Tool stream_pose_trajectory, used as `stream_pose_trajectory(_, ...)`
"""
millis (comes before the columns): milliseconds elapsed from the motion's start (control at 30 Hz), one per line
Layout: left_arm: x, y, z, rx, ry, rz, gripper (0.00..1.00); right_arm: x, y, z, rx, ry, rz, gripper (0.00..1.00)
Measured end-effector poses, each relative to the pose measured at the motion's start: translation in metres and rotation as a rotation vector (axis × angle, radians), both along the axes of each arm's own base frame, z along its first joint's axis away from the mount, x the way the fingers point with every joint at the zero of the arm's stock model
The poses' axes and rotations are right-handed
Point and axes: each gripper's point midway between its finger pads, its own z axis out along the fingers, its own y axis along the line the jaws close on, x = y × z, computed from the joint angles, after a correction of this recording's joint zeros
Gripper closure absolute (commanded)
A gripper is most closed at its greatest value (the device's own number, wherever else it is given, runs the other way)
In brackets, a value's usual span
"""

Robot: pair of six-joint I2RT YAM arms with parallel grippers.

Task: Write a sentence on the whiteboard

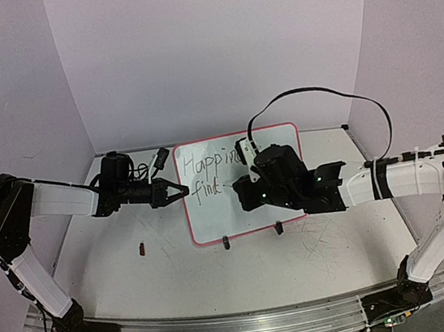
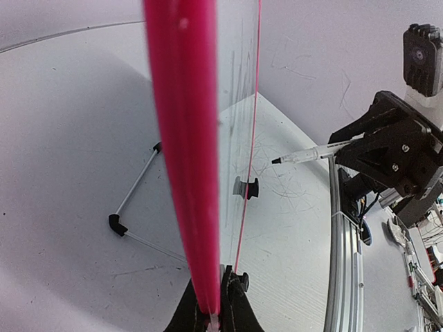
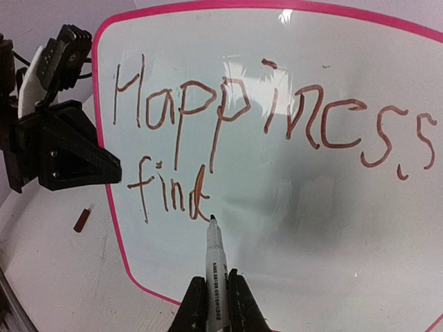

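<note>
The whiteboard (image 1: 212, 216) with its red-pink frame stands tilted on two black clip feet at the table's middle. My left gripper (image 1: 178, 191) is shut on its left edge; in the left wrist view the frame (image 2: 183, 159) runs up from the jaws (image 2: 211, 315). My right gripper (image 1: 246, 191) is shut on a white marker (image 3: 215, 266). Its tip is held off the board, just right of the "d". The sentence (image 3: 263, 117) reads "Happiness" above "find" (image 3: 166, 192). In the top view the arm hides the right part of the writing. The marker also shows in the left wrist view (image 2: 308, 153).
A small dark marker cap (image 1: 143, 248) lies on the table left of the board, also in the right wrist view (image 3: 82, 220). A black clip foot (image 2: 246, 187) stands at the board's base. The board's wire stand (image 2: 135, 207) lies behind it. Purple walls enclose the back and sides.
</note>
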Motion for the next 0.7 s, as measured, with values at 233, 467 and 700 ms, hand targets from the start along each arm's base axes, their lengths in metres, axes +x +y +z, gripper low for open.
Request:
stream_pose_trajectory(233,-0.0001,-0.0006,0.0003,0.001,0.001,-0.001,1.0,-0.0009,-0.0061,-0.0035,-0.023,-0.011,-0.009,1.0)
stream_pose_trajectory(467,0.0001,-0.0007,-0.0008,0.002,0.003,-0.001,1.0,-0.0008,-0.0063,-0.0031,-0.033,-0.019,-0.004,1.0)
stream_pose_trajectory(700,0.0005,-0.0009,-0.0011,0.002,0.004,-0.001,1.0,-0.0006,-0.006,-0.0024,-0.035,-0.022,-0.001,1.0)
